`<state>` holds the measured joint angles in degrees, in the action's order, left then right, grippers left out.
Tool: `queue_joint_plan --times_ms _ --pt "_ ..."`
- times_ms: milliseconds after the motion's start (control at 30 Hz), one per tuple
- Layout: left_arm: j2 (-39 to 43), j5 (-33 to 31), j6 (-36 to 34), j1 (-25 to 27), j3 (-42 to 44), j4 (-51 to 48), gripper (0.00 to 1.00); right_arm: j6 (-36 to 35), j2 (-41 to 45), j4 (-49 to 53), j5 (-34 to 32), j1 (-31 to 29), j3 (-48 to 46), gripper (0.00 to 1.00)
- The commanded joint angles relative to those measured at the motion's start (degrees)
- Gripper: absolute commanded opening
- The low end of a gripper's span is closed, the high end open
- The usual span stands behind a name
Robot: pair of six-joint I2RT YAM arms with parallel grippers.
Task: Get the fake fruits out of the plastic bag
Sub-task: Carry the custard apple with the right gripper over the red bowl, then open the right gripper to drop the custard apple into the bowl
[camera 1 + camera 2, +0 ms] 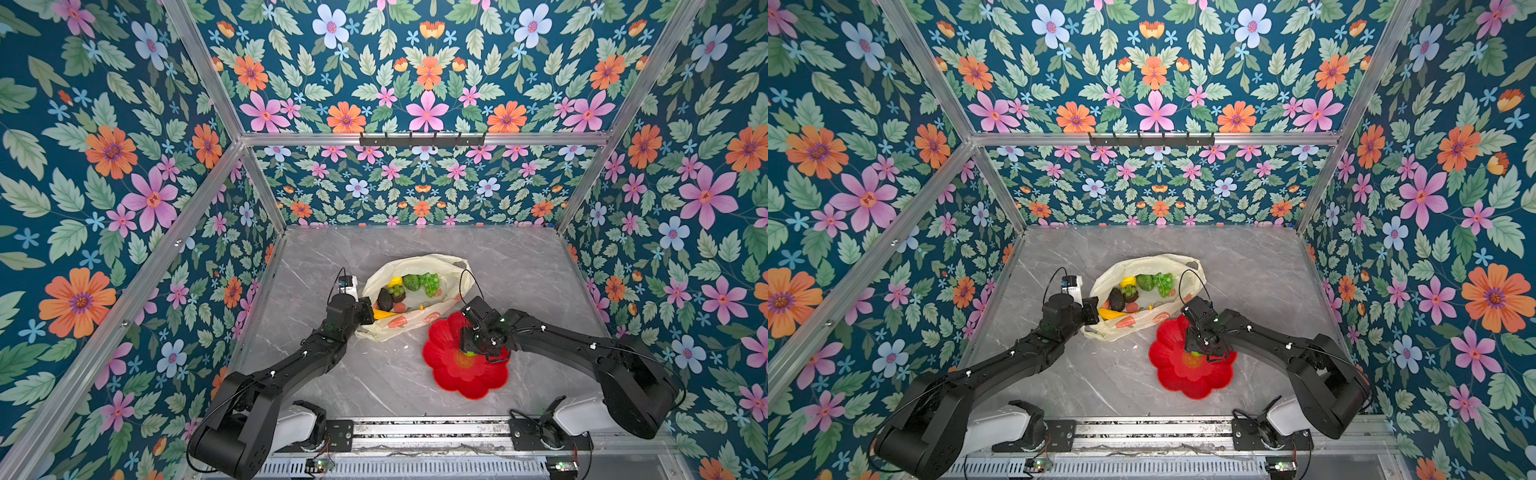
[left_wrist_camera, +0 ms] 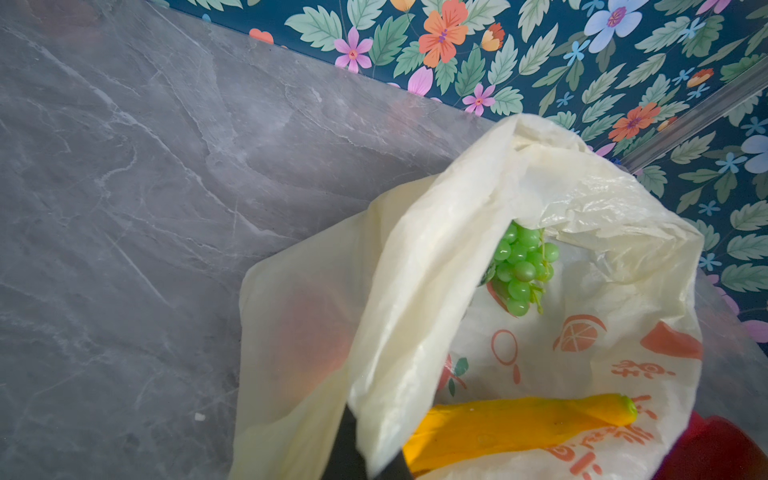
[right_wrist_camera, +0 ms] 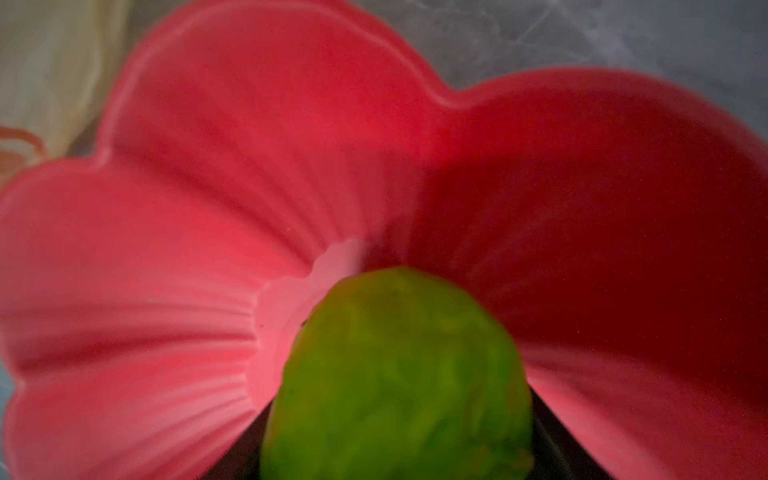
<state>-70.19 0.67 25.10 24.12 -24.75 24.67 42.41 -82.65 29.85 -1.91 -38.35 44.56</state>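
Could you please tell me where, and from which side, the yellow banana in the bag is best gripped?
Probably across its middle, from above through the open mouth of the plastic bag. The banana lies flat and long on the bag's floor, so jaws across its narrow width should hold; avoid the rim the left gripper pinches.

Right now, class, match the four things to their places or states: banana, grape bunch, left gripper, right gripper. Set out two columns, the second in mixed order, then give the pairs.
Things:
1 banana
2 grape bunch
3 left gripper
4 right gripper

Places or states:
A jaws closed on a green fruit over the red plate
B jaws pinching the rim of the plastic bag
C inside the bag, at its far side
D inside the bag, at its near edge

Pairs: 1-D, 2-C, 3-B, 4-A
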Motion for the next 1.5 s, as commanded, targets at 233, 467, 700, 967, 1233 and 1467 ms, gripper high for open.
queue_joint_plan --times_ms 233,467,700,967,1233,1467 --pt "-0.1 -1.1 -0.8 0.1 0.0 0.5 0.0 1.9 2.3 2.7 -2.3 2.1 -3.4 0.63" --pt "-0.2 -1.3 -0.8 0.1 0.1 0.6 0.0 1.1 5.4 4.9 -3.5 5.0 -5.0 0.63" --pt "-0.5 -0.8 -0.7 0.1 -0.1 0.8 0.0 0.9 6.4 3.0 -1.5 5.3 -4.9 0.64" --pt "-0.4 -0.8 -0.7 0.0 0.0 0.9 0.0 0.9 5.9 1.2 0.5 5.4 -4.3 0.72" --pt "-0.6 -0.7 -0.7 0.1 0.0 1.0 0.0 0.9 5.8 1.0 0.6 5.3 -4.4 0.83" --pt "-0.7 -0.6 -0.7 0.1 0.0 1.0 0.0 0.8 6.9 2.3 0.0 5.3 -4.3 0.9"
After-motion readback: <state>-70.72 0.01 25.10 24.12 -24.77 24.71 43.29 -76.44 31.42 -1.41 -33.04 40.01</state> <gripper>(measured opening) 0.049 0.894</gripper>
